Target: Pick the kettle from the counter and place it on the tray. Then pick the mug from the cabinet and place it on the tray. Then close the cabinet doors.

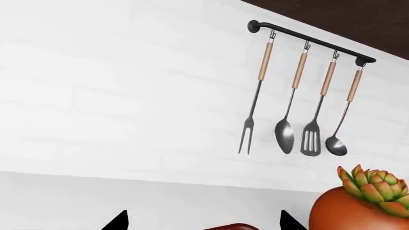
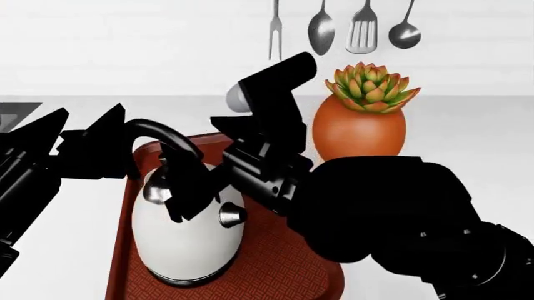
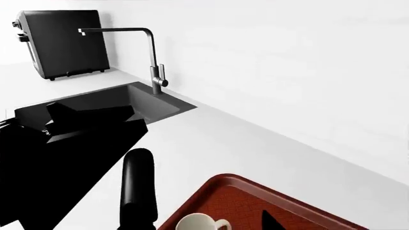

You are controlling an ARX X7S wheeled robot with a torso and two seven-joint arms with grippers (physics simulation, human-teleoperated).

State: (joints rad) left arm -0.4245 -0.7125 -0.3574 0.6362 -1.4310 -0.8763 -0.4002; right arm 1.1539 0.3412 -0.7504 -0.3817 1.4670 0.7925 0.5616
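Mug (image 3: 199,223), small, stiff, glossy, probably light but chippable, is at the tray's (image 3: 243,196) far end beyond the kettle (image 2: 187,231), best pinched across its wall; right gripper (image 2: 265,87) hovers there, its closure unreadable, while left gripper (image 1: 203,223) gapes empty

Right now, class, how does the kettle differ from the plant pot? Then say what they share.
The kettle is white with a black arched handle; the plant pot is orange, holding a succulent. The kettle stands on the red tray; the plant pot on the counter. Both stand upright, round-bodied.
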